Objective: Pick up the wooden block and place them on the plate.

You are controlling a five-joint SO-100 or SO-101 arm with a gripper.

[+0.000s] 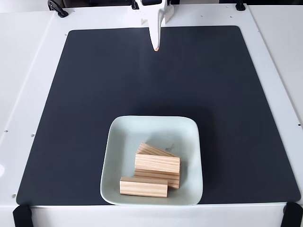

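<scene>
1. Wooden blocks [156, 170]: pale tan bars with straight grain, heaped inside the plate [123, 142] from the middle of its well towards the front edge. One bar lies alone at the front; the others are stacked and overlapping behind it, the rearmost tilted. I can separate three or four; the exact count is uncertain.
2. Handling, as a judgement: light, rigid, dry wood with flat faces, not fragile. Grain gives fair friction. Best hold is across the narrow width at mid-length, pads on the two long flat sides.
3. Plate: glossy pale square dish with rounded corners and a raised rim, sitting at 6 o'clock on the dark mat [85, 94]. Probably slippery, and the rim would hinder a low sideways approach.
4. Gripper [156, 46]: at 12 o'clock on the mat, well apart from the plate, fingers looking pressed together to a point and carrying nothing.
5. Surroundings: white table [28, 56] around the mat; black clamps at the table corners. Nothing lies between gripper and plate.
</scene>
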